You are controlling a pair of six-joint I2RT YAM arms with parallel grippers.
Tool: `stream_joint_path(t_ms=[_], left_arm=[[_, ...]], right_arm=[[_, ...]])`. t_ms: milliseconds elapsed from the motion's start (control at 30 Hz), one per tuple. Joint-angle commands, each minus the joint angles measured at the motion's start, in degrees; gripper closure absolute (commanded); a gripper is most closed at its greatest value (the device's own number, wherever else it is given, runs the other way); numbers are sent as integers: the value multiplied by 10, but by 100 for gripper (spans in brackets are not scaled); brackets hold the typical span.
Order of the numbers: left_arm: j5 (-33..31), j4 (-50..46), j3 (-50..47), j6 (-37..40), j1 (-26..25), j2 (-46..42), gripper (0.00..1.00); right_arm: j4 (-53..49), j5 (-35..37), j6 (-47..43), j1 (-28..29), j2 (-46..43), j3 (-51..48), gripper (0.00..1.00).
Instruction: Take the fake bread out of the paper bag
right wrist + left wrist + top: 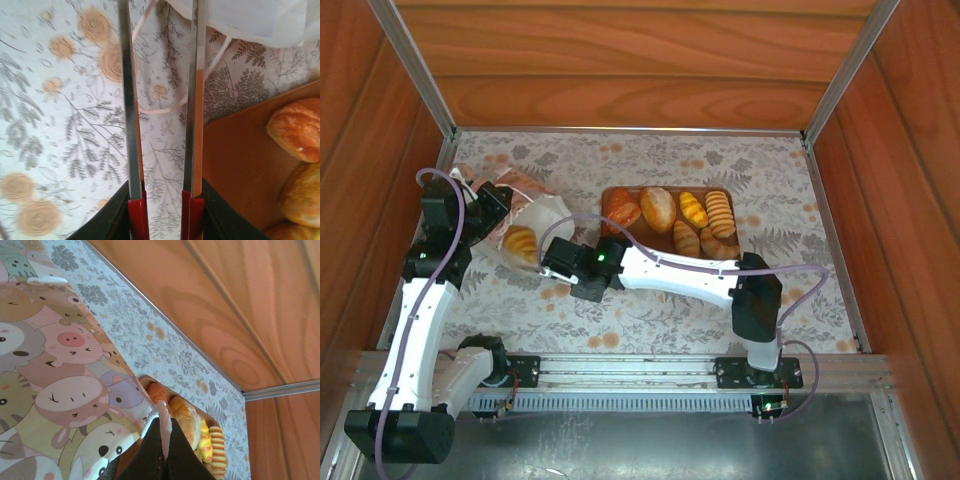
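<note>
The paper bag [546, 214] lies on its side left of centre, its mouth toward the near edge. One golden piece of fake bread [520, 243] sits in that mouth. Close up, the bag's side [65, 365] carries a cartoon animal print. My left gripper [164, 416] is shut on the bag's white rim, at the bag's far left [492, 207]. My right gripper [550, 258] points at the bag's mouth, just right of the bread. Its jaws hold metal tongs with red grips, their arms apart [161, 30] over bare tablecloth, with the bag's cord handle [165, 109] lying beyond them.
A brown tray [615, 196] right of the bag holds several more pieces of fake bread [658, 208], also seen past my left fingers [184, 416]. The tray's corner [240, 165] and a roll [295, 127] lie right of my right fingers. Wooden walls enclose the table.
</note>
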Motion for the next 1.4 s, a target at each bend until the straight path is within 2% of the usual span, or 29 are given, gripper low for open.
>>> stream_joint_path(t_ms=[0, 233, 367, 600, 867, 1167, 1267, 1367], left_arm=[[6, 4, -1, -1, -2, -4, 100], [6, 4, 1, -2, -2, -3, 100], [6, 4, 2, -2, -2, -3, 100], [6, 4, 2, -2, -2, -4, 100], [5, 4, 2, -2, -2, -2, 100], [5, 4, -1, -2, -2, -3, 100], [3, 4, -4, -2, -2, -5, 100], [3, 4, -5, -1, -2, -5, 100]], right_arm=[[-9, -72, 81, -28, -35, 22, 68], [-22, -210, 174, -84, -15, 48, 66], [-47, -257, 215, -103, 12, 80, 66], [-52, -290, 235, -109, 43, 108, 62], [-75, -279, 244, -110, 87, 155, 58], [-106, -301, 241, -109, 151, 217, 57], [-110, -315, 236, -110, 158, 220, 58], [-110, -312, 233, -109, 149, 212, 65]])
